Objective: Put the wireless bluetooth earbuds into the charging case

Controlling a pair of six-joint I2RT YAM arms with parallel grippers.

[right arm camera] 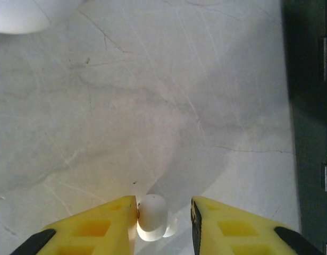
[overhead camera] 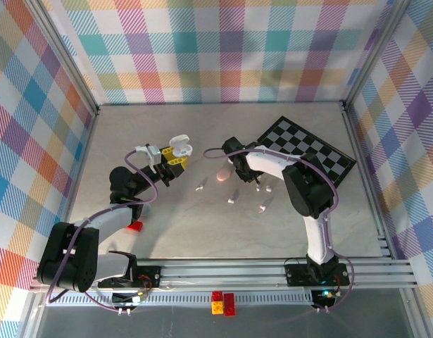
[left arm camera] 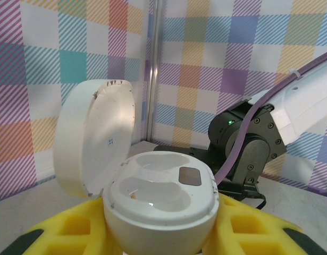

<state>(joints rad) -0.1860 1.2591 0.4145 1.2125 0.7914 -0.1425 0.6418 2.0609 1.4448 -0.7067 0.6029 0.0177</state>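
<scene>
Cut off and tiny
The charging case (left arm camera: 163, 212) runs off the bottom edge; the loose earbuds (overhead camera: 200, 187) are too small to detail.

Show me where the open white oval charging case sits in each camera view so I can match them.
Top external: open white oval charging case, left of centre, between the jaws of the left gripper.
Left wrist: bottom centre, lid tipped up to the left.
Right wrist: pale rounded shape, top-left corner, too cropped to identify.
Shared landmark: grey tabletop.

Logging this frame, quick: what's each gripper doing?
Left gripper: shut on the open charging case.
Right gripper: open, straddling an earbud, not clamped.
</scene>
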